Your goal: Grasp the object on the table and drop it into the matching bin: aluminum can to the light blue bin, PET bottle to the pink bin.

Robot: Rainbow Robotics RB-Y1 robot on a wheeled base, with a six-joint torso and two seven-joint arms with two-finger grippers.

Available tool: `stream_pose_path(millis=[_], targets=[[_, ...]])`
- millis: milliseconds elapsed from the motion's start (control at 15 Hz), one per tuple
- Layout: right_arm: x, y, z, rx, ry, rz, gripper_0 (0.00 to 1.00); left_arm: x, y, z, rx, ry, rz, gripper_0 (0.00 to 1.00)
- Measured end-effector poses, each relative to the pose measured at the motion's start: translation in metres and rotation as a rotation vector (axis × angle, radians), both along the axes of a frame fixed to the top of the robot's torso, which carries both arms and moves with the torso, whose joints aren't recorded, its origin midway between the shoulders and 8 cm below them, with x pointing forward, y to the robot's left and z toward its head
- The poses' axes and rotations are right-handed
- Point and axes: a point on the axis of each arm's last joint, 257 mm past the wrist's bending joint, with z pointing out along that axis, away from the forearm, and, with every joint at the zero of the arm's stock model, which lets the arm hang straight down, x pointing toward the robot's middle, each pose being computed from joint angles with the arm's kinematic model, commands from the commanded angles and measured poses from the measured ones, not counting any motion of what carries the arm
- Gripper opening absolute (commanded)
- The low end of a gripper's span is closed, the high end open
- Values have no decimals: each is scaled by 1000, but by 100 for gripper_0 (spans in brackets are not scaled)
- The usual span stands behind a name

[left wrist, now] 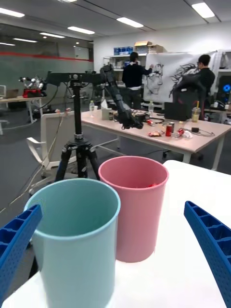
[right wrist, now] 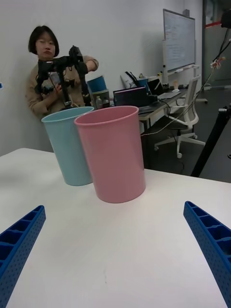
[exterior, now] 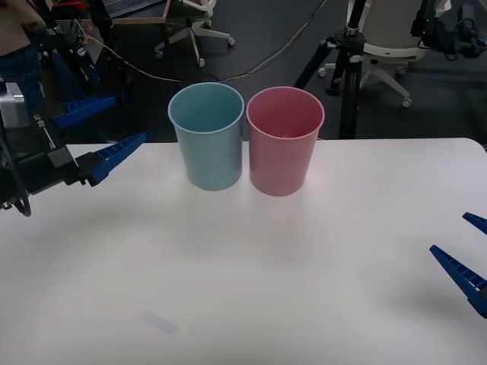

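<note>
**Bottle apparently binned, both grippers empty**

No bottle standing on the table (exterior: 251,289); only a hint of red low inside the pink bin (left wrist: 133,211) in the left wrist view — probably the cap, too small to confirm. Pink bin upright, just beside the light blue bin (exterior: 207,135), rims near or touching. Left gripper (exterior: 106,133) raised just left of the blue bin, fingers spread wide, holding nothing; right gripper (exterior: 466,255) also raised at the table's right edge, well clear, likewise apart and empty. Risk from here: an inward swing of the left arm clipping the light blue rim and tipping both bins.
</note>
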Motion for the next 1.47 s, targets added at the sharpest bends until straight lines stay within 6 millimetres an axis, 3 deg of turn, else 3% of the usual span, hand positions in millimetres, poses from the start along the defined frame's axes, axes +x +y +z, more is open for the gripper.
stream_pose_path(millis=[200,667,1467], targets=[[0,0,0,0,0,0,100,-10,27,-22,11,-5,81,100],[0,0,0,0,0,0,100,-38,63,-68,39,-17,207,100],[0,0,0,0,0,0,100,-161,64,-117,4,85,165,100]])
